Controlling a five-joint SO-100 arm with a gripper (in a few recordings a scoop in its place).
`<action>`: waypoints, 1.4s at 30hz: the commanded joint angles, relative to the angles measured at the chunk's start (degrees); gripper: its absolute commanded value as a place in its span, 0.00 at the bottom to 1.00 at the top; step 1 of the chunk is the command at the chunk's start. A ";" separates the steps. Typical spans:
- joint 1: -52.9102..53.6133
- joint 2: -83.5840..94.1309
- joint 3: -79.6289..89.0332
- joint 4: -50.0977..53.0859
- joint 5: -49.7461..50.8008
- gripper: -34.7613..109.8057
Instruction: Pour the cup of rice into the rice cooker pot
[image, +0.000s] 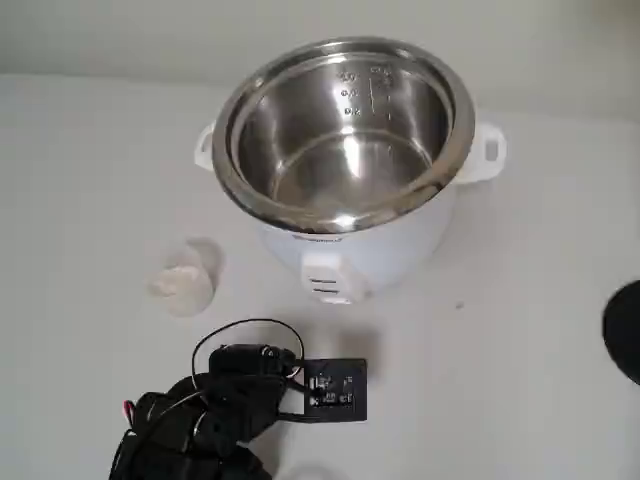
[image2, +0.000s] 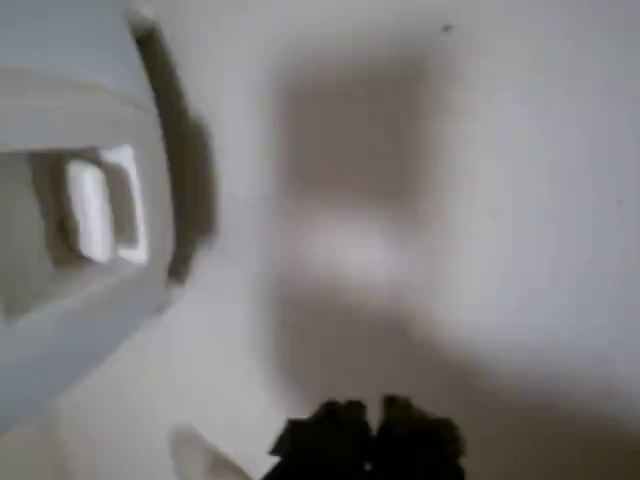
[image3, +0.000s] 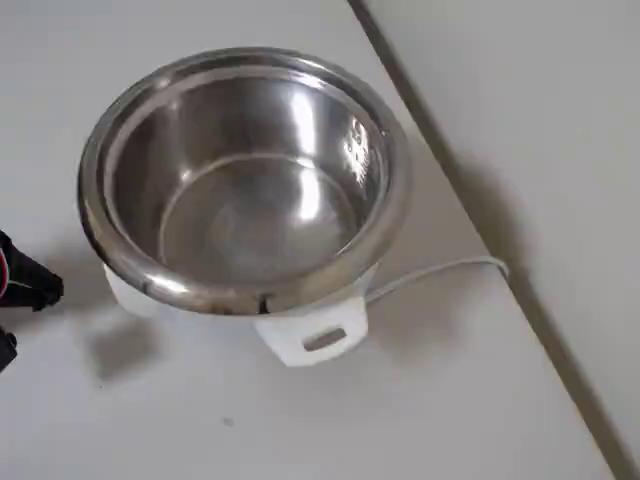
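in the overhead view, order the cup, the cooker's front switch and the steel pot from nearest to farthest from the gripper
1. The cup, up and left of the gripper, and the front switch, straight above it: too close to call.
2. The rice cooker pot, farthest, at the top.

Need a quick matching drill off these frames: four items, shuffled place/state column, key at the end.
Items:
1. cup
2. pot
3. end effector
4. cord

Descriptions:
A. shiny steel, empty, seated in the white cooker
B. thin and white, trailing on the table from the cooker's side in the fixed view
C. dark, low in the wrist view, over bare table
D. frosted, on the table left of the cooker in the overhead view, holding a pale mass

Pairs: 1-D, 2-A, 3-C, 4-B
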 joint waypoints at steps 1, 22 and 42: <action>-0.35 0.44 -0.18 -1.49 0.53 0.24; -0.35 0.44 -0.18 -1.49 0.53 0.24; -2.99 0.44 -0.18 -1.49 -2.20 0.24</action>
